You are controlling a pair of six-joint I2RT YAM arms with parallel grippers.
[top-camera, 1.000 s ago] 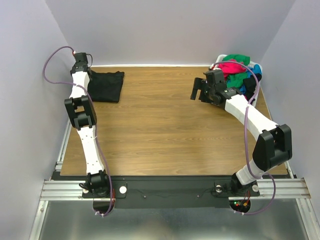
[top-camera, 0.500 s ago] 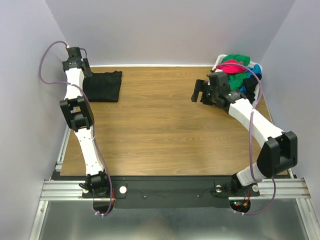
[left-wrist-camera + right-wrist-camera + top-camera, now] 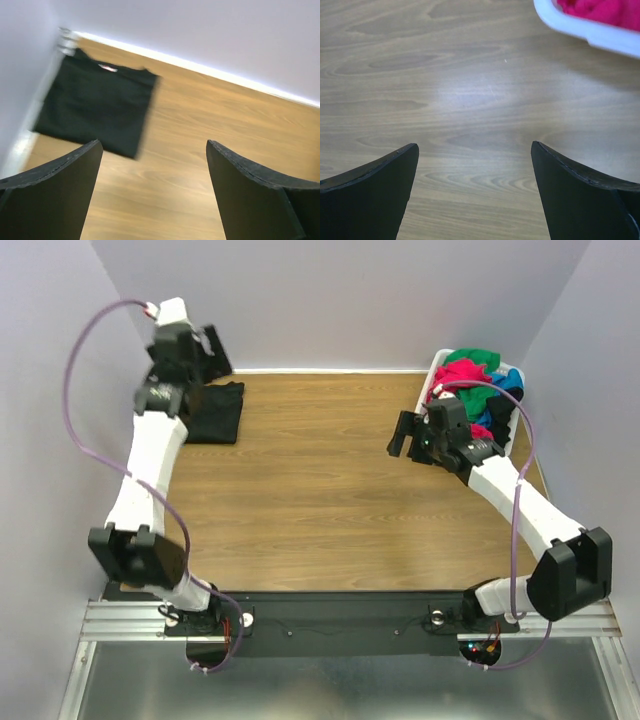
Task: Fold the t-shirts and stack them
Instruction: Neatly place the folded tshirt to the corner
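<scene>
Looking through the left wrist camera, I see the left fingers (image 3: 50, 195) spread wide, holding nothing, above the folded black t-shirt (image 3: 95, 112), which lies flat in the far left corner of the bench (image 3: 300, 490). The right fingers (image 3: 370, 195) are also spread, over bare wood beside the white basket (image 3: 580, 30). The other t-shirts (image 3: 475, 370) are heaped in it at the far right corner. Open wood runs between the two arms.

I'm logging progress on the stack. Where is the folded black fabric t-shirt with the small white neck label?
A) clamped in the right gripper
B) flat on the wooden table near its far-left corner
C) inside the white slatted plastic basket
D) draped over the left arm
B: the folded black fabric t-shirt lies flat on the wooden table at its far-left corner, with nothing gripping it.
</scene>
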